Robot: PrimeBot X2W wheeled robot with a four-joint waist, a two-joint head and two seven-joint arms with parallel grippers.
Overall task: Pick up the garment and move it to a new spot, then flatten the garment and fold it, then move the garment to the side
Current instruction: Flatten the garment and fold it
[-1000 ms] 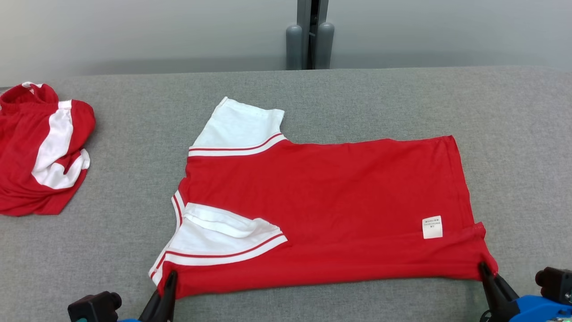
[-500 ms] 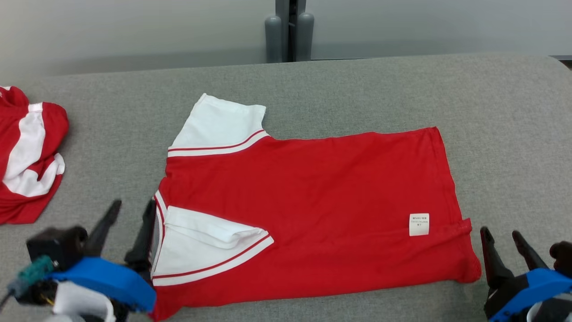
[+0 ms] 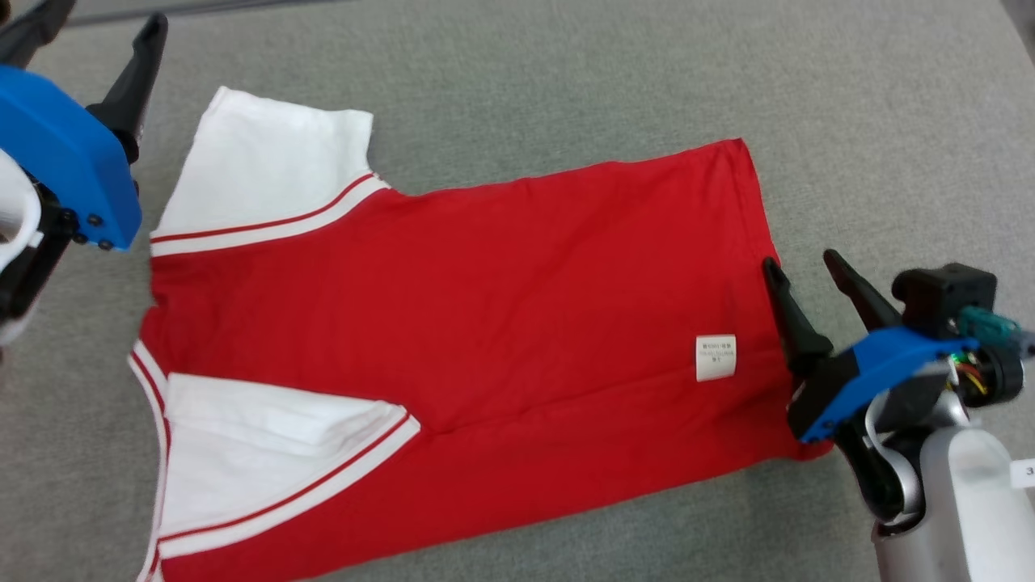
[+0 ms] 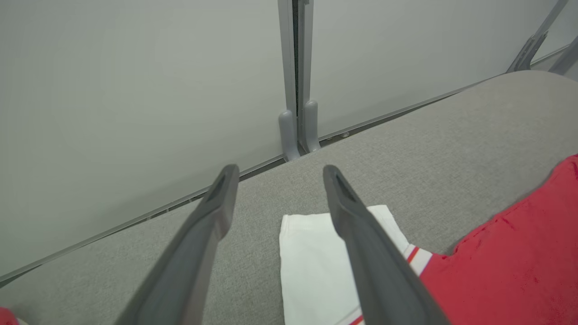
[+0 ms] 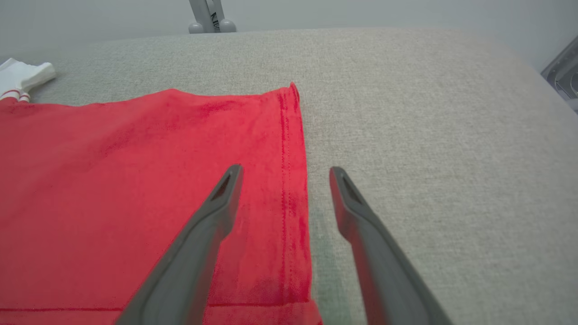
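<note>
That floppy red fabric t-shirt with white sleeves [image 3: 485, 323] looks light and limp, so I'd pinch its hem corners at 3 o'clock, with left gripper [image 3: 97, 20] and right gripper [image 3: 799, 263] both gaping, empty.

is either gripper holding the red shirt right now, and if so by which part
Nothing is held. The left gripper stands open by the white sleeve, the right gripper open at the hem of the red shirt; neither grips cloth.

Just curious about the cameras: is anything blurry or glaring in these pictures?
Head view: soft even light, no glare, red-and-white jersey shirt crisp. Left wrist view: left gripper slightly soft up close. Right wrist view: grey fabric table hazy toward its far right.
</note>
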